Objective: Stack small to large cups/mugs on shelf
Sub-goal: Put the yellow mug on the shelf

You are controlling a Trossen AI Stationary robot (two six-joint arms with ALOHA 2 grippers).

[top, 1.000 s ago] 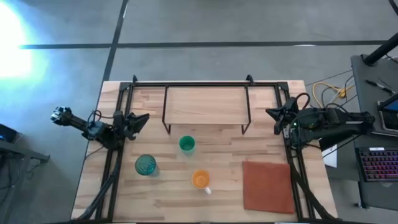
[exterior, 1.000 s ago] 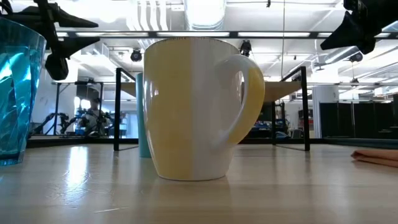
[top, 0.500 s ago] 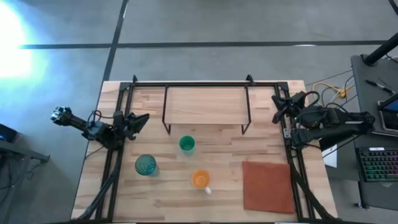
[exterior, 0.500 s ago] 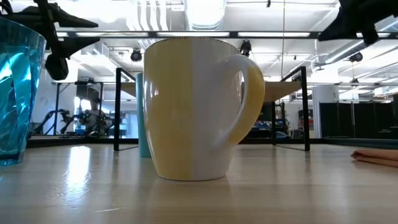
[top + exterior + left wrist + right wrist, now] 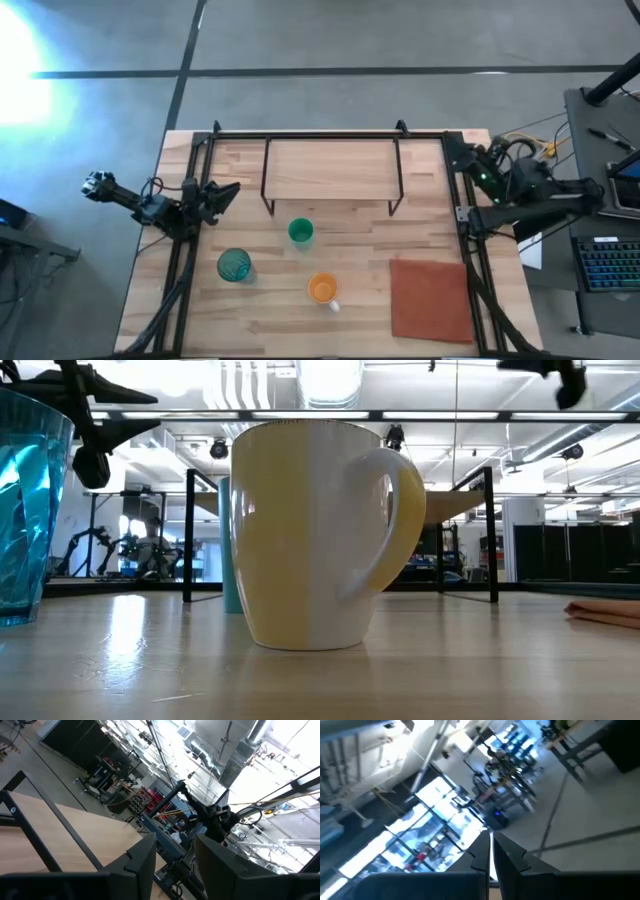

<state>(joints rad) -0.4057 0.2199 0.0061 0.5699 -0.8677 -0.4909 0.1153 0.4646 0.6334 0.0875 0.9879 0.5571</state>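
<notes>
The small orange mug [image 5: 322,289] with a white handle stands on the table near its front; it fills the middle of the low view [image 5: 310,535]. The green cup [image 5: 300,232] stands just in front of the shelf [image 5: 330,170], and the teal ribbed tumbler [image 5: 234,265] stands left of the mug. The shelf is a light-wood board on thin black legs at the far middle. My left gripper [image 5: 232,190] is open and empty, held above the table's left edge; its wrist view [image 5: 175,855] shows the gap. My right gripper [image 5: 455,152] is shut and empty, high by the far right corner.
A flat reddish-brown mat [image 5: 430,298] lies at the near right. A black metal frame [image 5: 310,133] runs along the table's far and side edges. Bare wood lies between the cups and the mat. A desk with a keyboard [image 5: 610,265] stands beyond the right edge.
My right gripper has gone up and toward the table's far right corner, tipping upward, so its wrist view looks into the room. My left arm and all three vessels have kept still.
</notes>
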